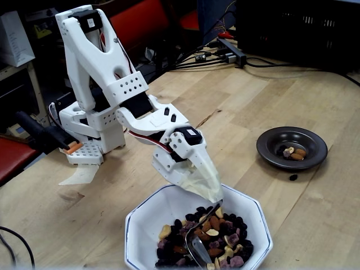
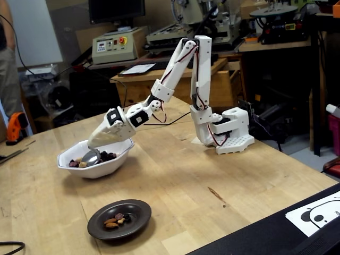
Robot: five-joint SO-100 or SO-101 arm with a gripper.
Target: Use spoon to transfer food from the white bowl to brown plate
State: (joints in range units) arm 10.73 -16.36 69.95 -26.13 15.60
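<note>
The white bowl [image 1: 147,225] sits at the table's near edge in a fixed view and holds the food [image 1: 225,233], a mix of dark fruit, almonds and cashews. My gripper [image 1: 209,188] is shut on the spoon [image 1: 199,239], whose oval end is dipped into the food. In another fixed view the gripper [image 2: 103,139] reaches down over the white bowl [image 2: 114,164] with the spoon [image 2: 91,157] inside it. The brown plate [image 1: 270,151] lies to the right with a few pieces of food [image 1: 293,152] on it; it also shows in the other fixed view [image 2: 135,218].
One dark piece [image 1: 293,177] lies on the table just outside the plate. The arm's white base [image 1: 90,149] stands at the back left, with cables [image 1: 225,56] behind it. A white paper [image 2: 319,215] lies at the table's near right corner.
</note>
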